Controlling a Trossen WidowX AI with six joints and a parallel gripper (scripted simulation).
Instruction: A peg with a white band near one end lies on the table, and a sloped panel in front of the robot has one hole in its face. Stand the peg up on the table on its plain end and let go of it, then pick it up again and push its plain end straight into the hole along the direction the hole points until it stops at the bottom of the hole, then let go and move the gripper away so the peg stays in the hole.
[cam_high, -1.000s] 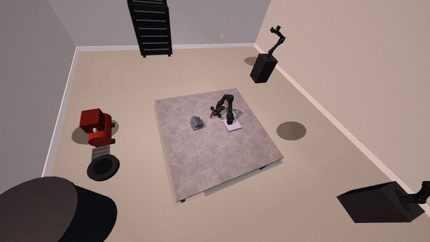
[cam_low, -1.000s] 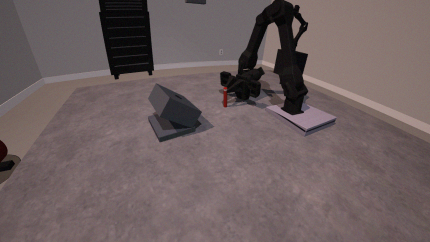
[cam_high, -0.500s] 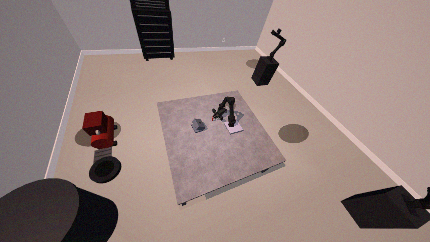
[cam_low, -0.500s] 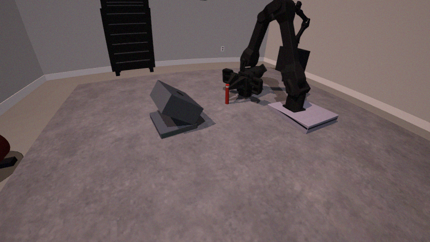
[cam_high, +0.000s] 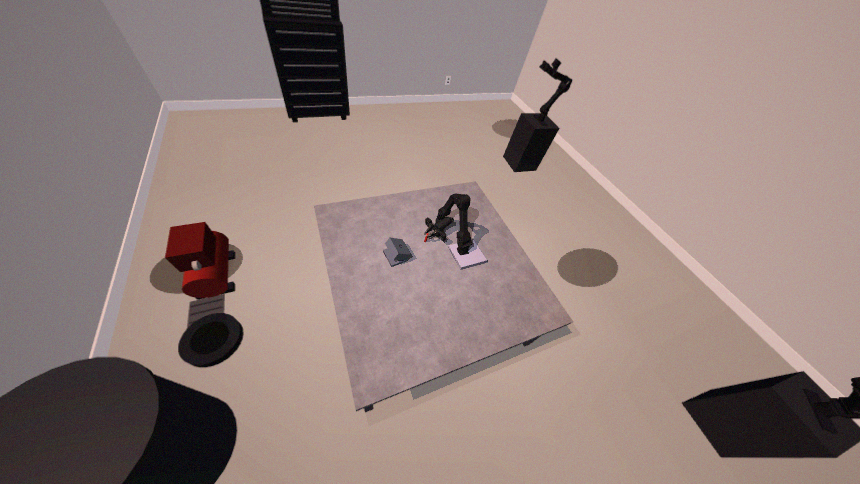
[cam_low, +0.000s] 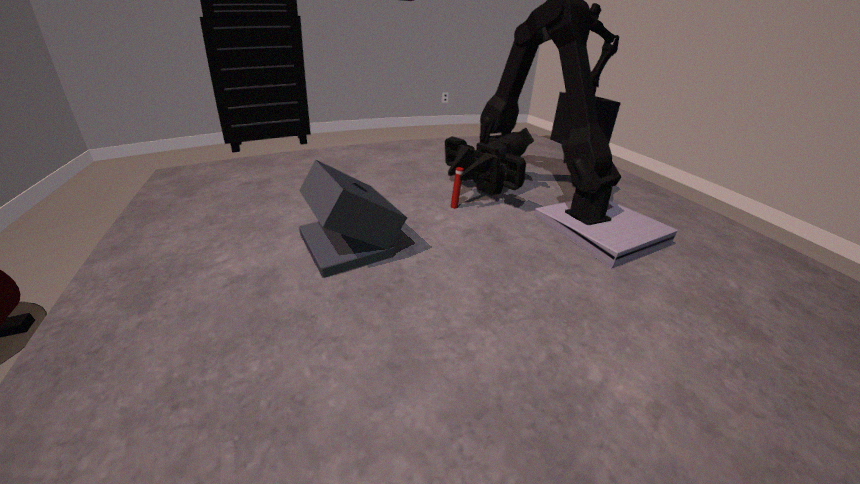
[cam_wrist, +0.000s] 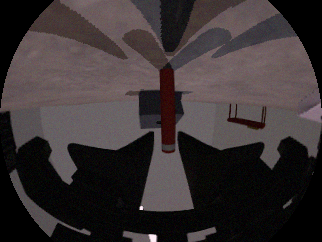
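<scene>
Though near peg (cam_high: 426, 237) (cam_low: 455, 191) (cam_wrist: 168, 107), claw (cam_high: 430, 233) (cam_low: 457, 173) (cam_wrist: 165, 134) open.

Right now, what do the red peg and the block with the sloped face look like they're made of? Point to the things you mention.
The slim red cylindrical peg with a white band (cam_low: 455, 191) (cam_wrist: 168, 105) looks like painted wood or plastic; its even colour fits either. The dark grey angular block (cam_high: 397, 246) (cam_low: 367, 217) (cam_wrist: 151, 107) seems matte plastic or painted metal, judging by flat faces without grain or bright glints.

Gray walls (cam_high: 391, 54) (cam_low: 373, 66) and a pinkish wall (cam_high: 722, 120) (cam_low: 722, 90) meet pale baseboards (cam_high: 222, 104) (cam_low: 373, 123); tan floor (cam_high: 270, 156) (cam_low: 66, 210); black drawer cabinet (cam_high: 312, 72) (cam_low: 261, 78) near the gray back wall, to the left of a white outlet (cam_high: 447, 80) (cam_low: 445, 96).
</scene>
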